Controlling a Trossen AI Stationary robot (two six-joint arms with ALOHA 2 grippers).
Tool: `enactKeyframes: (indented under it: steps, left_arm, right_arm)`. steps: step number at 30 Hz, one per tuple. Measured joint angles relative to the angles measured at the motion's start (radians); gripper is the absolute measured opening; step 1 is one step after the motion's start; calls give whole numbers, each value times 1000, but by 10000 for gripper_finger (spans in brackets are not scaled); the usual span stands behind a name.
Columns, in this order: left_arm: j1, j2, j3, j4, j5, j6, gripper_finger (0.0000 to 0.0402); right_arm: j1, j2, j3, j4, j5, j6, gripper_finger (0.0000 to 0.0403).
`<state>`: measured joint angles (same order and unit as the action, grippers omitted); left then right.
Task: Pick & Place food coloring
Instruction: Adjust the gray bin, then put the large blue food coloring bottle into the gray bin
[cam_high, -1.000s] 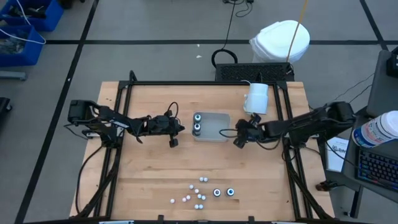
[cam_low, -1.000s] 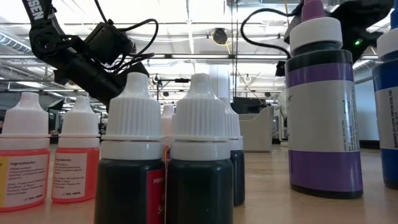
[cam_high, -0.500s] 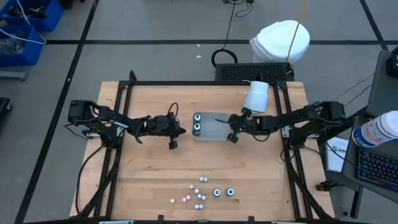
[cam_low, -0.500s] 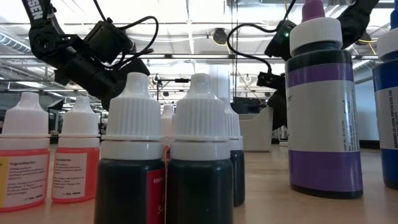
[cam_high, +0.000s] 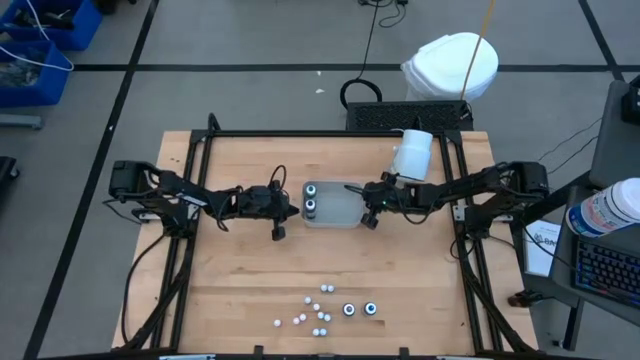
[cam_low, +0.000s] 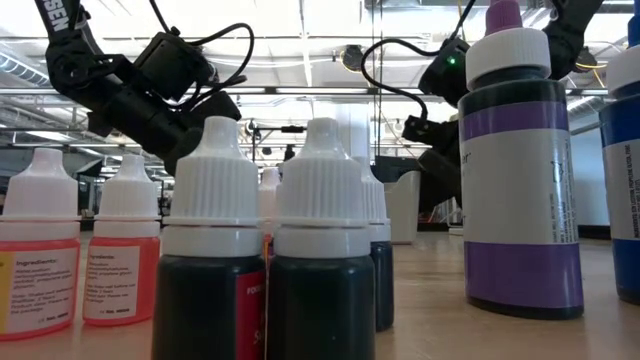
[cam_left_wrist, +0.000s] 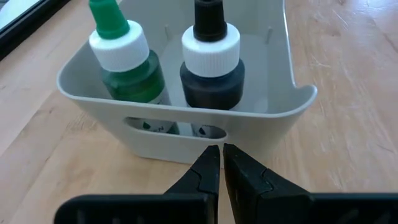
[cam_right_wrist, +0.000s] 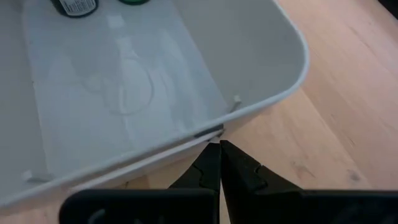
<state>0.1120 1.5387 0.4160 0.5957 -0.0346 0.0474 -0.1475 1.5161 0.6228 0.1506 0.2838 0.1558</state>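
A grey tray (cam_high: 340, 212) lies mid-table with a green-topped bottle (cam_left_wrist: 124, 65) and a black-topped bottle (cam_left_wrist: 210, 65) of food coloring standing at its left end. My left gripper (cam_high: 291, 209) is shut at the tray's left end wall. My right gripper (cam_high: 364, 208) is shut at the tray's right end. More food coloring stands near the table's front edge: two dark bottles (cam_high: 359, 309) and several small white-capped ones (cam_high: 314, 311). These fill the low view, with a purple bottle (cam_low: 514, 170) among them. My left gripper meets the tray's left end wall (cam_left_wrist: 211, 138) with its shut fingertips, just under the handle slot. It comes slanting down from the table's left. My right gripper pushes the tray's right end wall near its rim (cam_right_wrist: 208, 132) with its shut fingertips, slanting down from the table's right; the tray stays flat on the table.
A large white cylinder (cam_high: 412, 157) stands on the table's far right, close behind my right arm. Black frame rails (cam_high: 190, 250) run along both table sides. Bare wood lies between the tray and the bottles at the front edge.
My right gripper has gone toward the table's left and slightly toward its far edge, turning as it went. It has reached the tray's right end and slid the tray a little toward the left, up to my left gripper.
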Motion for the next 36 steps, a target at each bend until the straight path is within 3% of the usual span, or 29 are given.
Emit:
enactKeyframes:
  steps: [6,18,26,33,36]
  left_arm:
    - [0,-3,0,10,-1,61,31]
    - [-17,-128,0,-102,-20,54,31]
    - [-48,-135,0,-129,-31,71,31]
    - [-96,-229,0,-223,-71,129,31]
    - [-132,-315,0,-281,-71,131,31]
  right_arm:
    - [25,-49,0,-6,42,-14,0]
    - [132,-316,1,-158,130,-27,0]
    - [178,-332,1,-231,139,15,0]
    - [337,-372,24,-220,113,-52,0]
    - [440,-378,28,-123,106,-91,0]
